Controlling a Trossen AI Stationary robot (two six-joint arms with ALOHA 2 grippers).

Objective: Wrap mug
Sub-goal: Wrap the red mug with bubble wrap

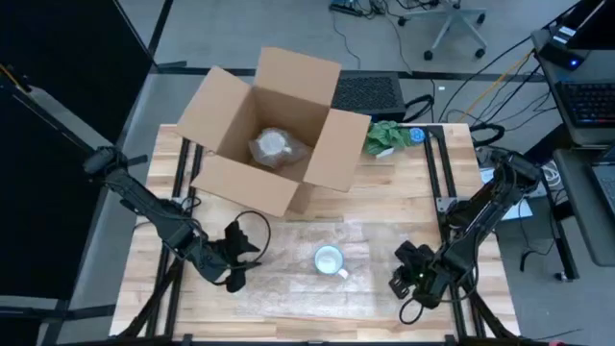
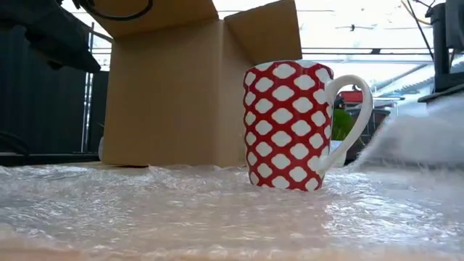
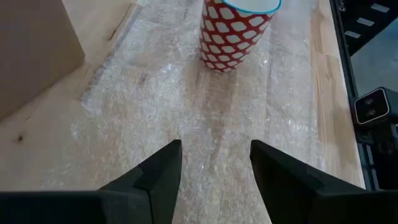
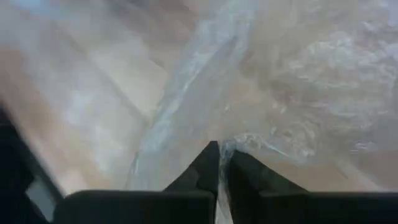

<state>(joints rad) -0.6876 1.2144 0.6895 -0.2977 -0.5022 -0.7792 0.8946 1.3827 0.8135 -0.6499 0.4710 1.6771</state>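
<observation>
wooden slats make up the table (image 1: 288, 312), framed by dark rails, with office floor and cables beyond it. largest on it is the open cardboard box (image 1: 274, 125), flaps splayed, a crinkly wrapped bundle (image 1: 274, 146) already inside, likely where the finished parcel belongs. nearer lies the clear bubble wrap sheet (image 1: 288, 269), spread flat so it can be folded over its load. on it stands the mug (image 1: 330, 260), upright, red with white lozenges, glossy ceramic, pale handle curving out.

left gripper (image 1: 240, 264) hovers over the sheet's edge, fingers spread wide with nothing between them; the mug sits straight ahead of the jaws, well apart. right gripper (image 1: 408, 279) is on the mug's other side, fingers pinched together on the sheet's edge, whose film lifts in a soft ridge ahead of them, probably to draw it toward the mug.
</observation>
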